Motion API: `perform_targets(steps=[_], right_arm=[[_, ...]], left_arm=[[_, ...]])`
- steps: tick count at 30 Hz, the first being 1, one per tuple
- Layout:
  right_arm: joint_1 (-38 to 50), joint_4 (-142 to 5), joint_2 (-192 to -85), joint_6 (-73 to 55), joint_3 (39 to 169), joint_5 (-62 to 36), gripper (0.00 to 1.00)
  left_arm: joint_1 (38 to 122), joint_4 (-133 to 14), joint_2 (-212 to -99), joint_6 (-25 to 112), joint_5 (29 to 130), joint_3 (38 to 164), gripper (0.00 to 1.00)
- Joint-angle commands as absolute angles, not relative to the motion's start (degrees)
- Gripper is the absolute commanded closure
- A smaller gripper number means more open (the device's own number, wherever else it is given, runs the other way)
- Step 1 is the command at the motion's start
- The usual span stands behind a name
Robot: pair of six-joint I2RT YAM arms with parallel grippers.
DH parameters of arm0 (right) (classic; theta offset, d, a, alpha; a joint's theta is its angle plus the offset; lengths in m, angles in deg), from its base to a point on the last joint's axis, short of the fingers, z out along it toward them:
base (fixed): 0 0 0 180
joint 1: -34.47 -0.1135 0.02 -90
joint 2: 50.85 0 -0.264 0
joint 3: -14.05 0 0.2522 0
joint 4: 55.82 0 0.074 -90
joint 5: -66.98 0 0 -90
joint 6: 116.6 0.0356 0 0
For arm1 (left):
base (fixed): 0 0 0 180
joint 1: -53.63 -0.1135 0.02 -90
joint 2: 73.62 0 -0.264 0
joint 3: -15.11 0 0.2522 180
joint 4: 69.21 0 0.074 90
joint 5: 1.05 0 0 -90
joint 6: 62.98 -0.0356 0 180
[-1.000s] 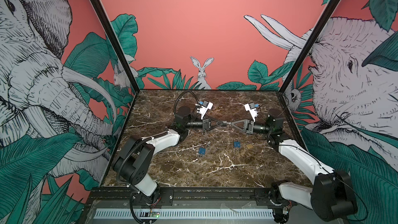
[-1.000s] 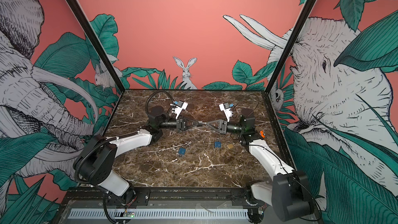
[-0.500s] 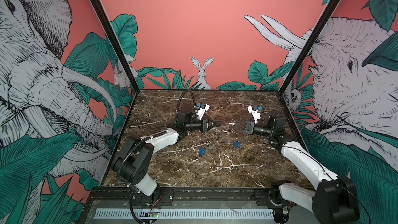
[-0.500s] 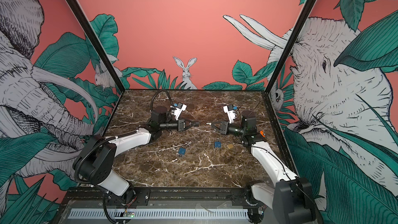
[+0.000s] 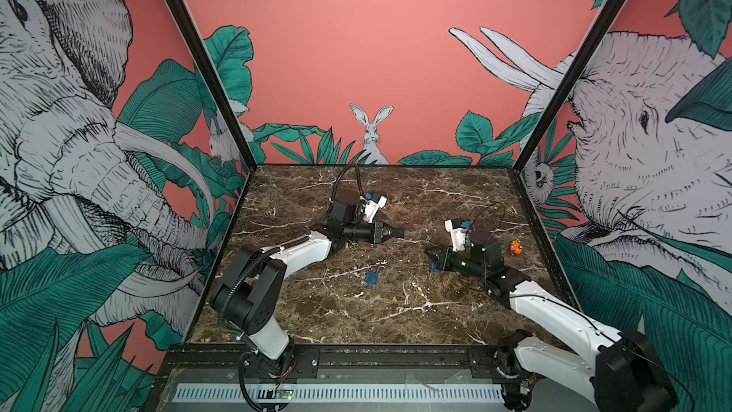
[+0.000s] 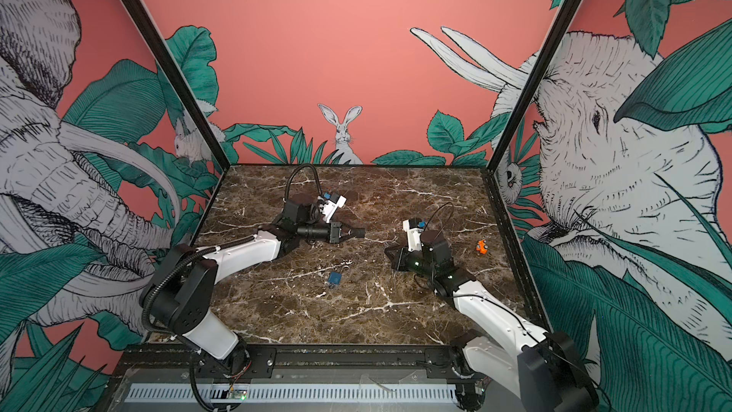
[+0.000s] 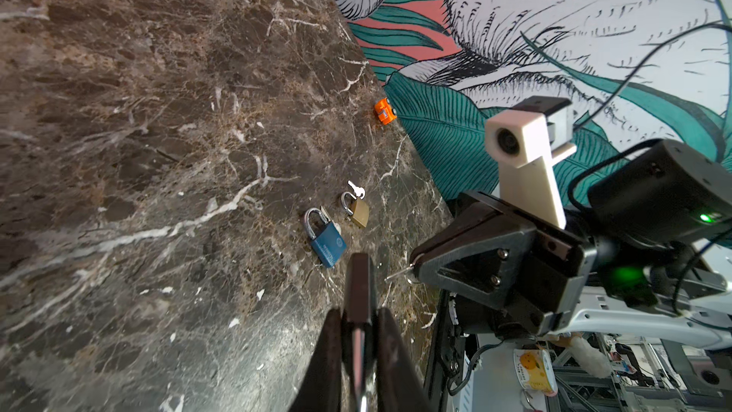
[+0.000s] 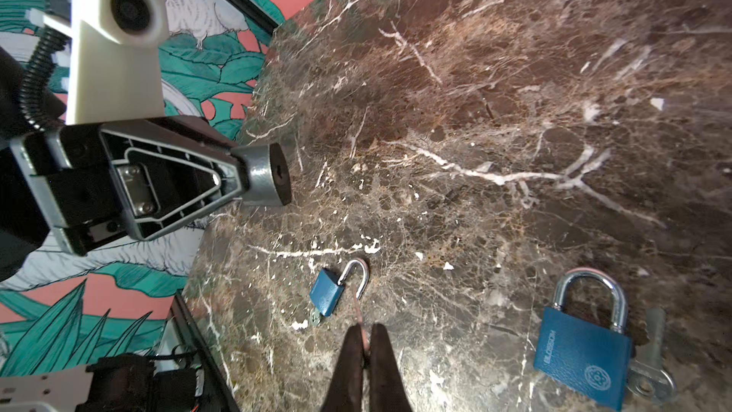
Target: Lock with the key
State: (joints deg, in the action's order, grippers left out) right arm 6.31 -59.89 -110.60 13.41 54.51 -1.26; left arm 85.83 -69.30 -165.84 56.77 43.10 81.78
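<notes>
Insertion is in hand: the left pincer (image 8: 233, 176), nearly closed, grips a dark padlock (image 8: 266, 175) above the bench (image 5: 396, 311), its keyhole (image 8: 282, 170) facing the right pincer (image 7: 414, 269), which is clamped tight on a key (image 7: 397, 274) well apart, so next the key tip must line up with that keyhole.

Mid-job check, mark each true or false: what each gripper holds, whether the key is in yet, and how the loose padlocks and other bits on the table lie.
1. The left gripper is clamped on a grey padlock. True.
2. The key in the right gripper is already in that padlock's keyhole. False: its tip is in open air, apart from the padlock.
3. Both loose blue padlocks are shut. False: the open blue padlock has its shackle swung out; only the other blue padlock is shut.
4. An orange toy car lies on the right side. True.
</notes>
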Motion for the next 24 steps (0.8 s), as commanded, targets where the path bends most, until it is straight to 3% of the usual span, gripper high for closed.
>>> perform_targets(steps=[1, 6, 14, 24], right_arm=[[3.9, -53.2, -110.3, 17.6, 52.5, -12.5, 1.0], [0.8, -48.3, -113.6, 21.3, 50.0, -18.4, 1.0], [-1.5, -43.0, -122.0, 24.6, 50.6, -22.8, 1.0], [-4.3, -38.0, -131.1, 30.0, 50.7, -28.0, 1.0]], left_arm=[[85.9, -65.4, -162.2, 52.7, 44.7, 81.2, 1.0], [85.9, -58.7, -164.0, 47.3, 44.4, 83.6, 1.0], [87.2, -32.5, -168.3, 25.8, 50.5, 94.3, 1.0], [93.0, -20.6, -179.2, 15.7, 50.4, 104.4, 1.0]])
